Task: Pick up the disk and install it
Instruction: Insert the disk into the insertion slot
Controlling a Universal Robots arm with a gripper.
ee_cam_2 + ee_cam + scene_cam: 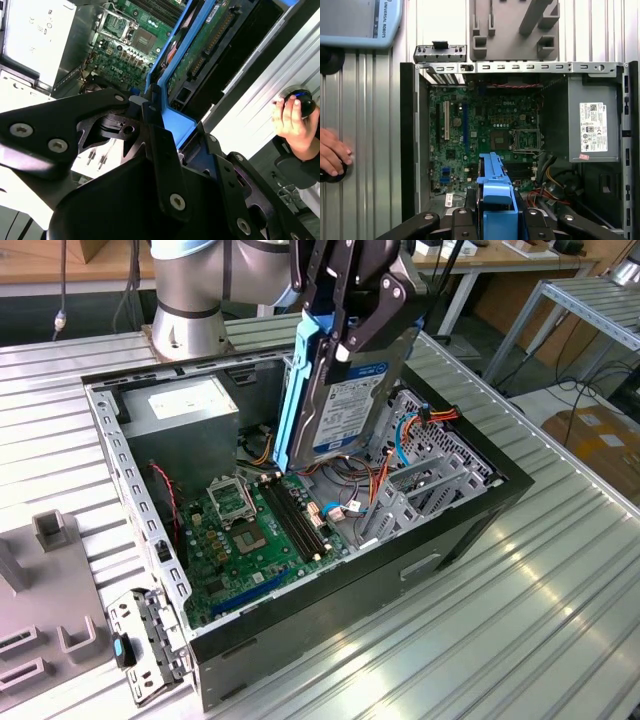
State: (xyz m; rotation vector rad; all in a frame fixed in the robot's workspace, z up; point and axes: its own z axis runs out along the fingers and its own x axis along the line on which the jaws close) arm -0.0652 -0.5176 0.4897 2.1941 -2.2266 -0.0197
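Here, my claw [496, 222] is clamped on the blue end tab of the disk [492, 172]. The disk hangs with its long axis near vertical, free end pointing down at the motherboard [470, 130] inside the open computer case [520, 67] on the worktop [375, 150].

Top of disk [345, 405] hidden by tool [348, 332], hand [332, 152] cut off at edge

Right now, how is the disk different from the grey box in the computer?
The disk is thin and hangs nearly upright in the gripper; the grey box is chunky and sits in the case corner. The disk has blue rails; the grey box has none. Both are metal with a label.
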